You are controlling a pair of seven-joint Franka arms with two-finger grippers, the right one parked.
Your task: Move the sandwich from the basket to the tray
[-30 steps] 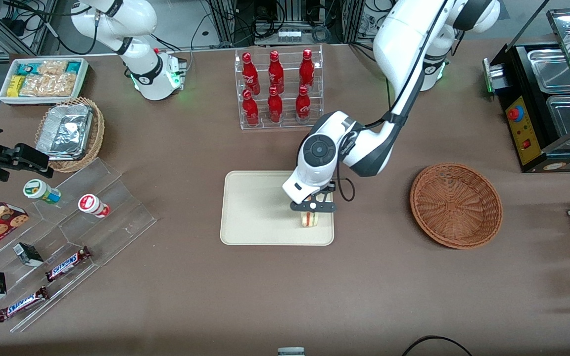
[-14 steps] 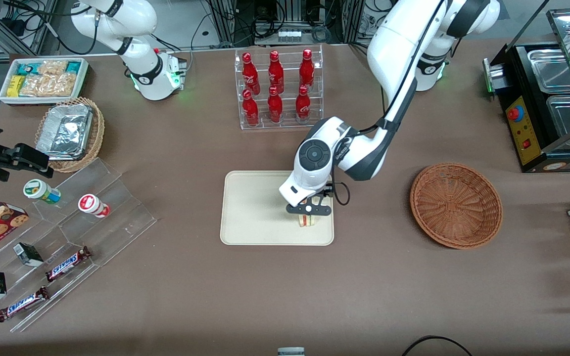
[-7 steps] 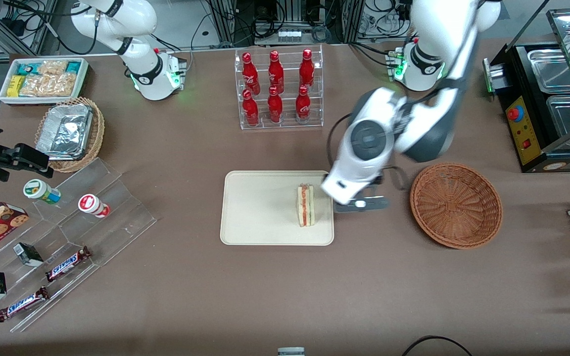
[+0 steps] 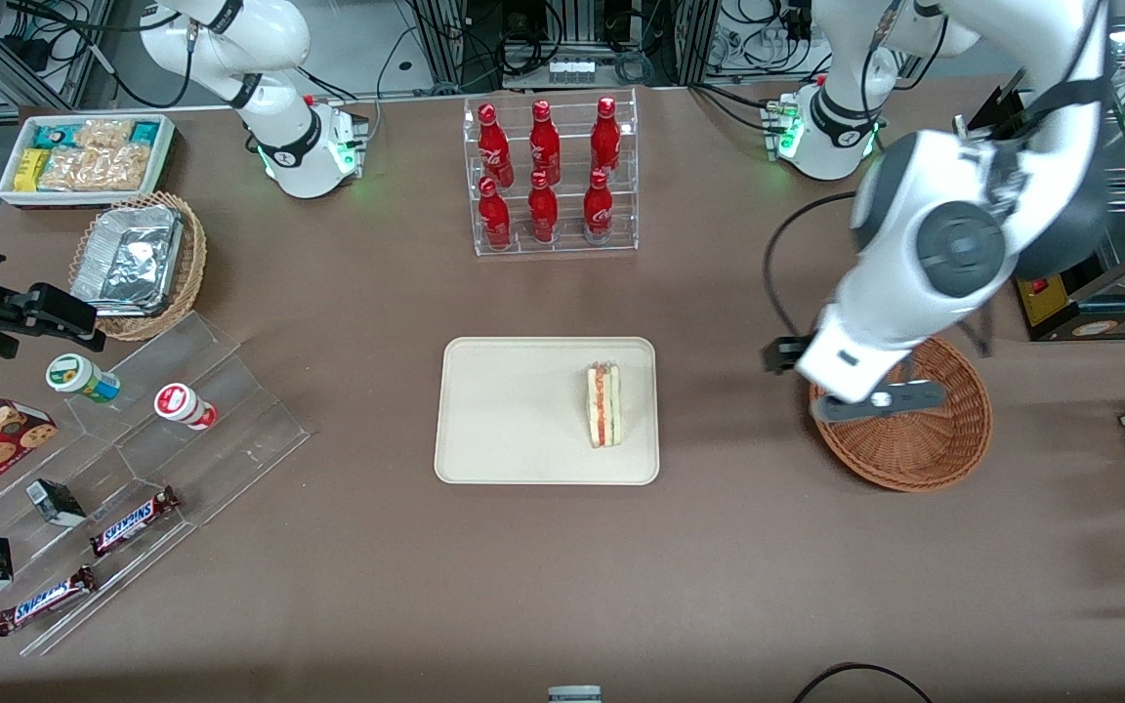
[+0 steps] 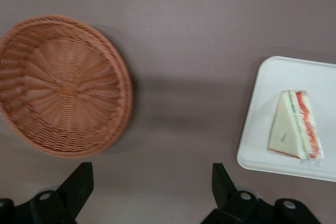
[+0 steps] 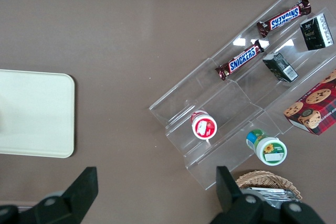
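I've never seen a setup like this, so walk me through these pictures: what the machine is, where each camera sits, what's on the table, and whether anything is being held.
These show a robot arm with a two-finger hand working at a brown table. One camera looks down at the table from the front. Another is mounted on the working arm's wrist, and a third on a parked arm's wrist.

In the front view, the hand hangs above the basket, a round brown wicker bowl toward the working arm's end. In the wrist view its fingers stand wide apart and hold nothing.

The sandwich stands on the cream tray at the table's middle, so the transfer looks done. A rack of red bottles stands farther from the front camera than the tray. Snacks sit on clear steps toward the parked arm's end.
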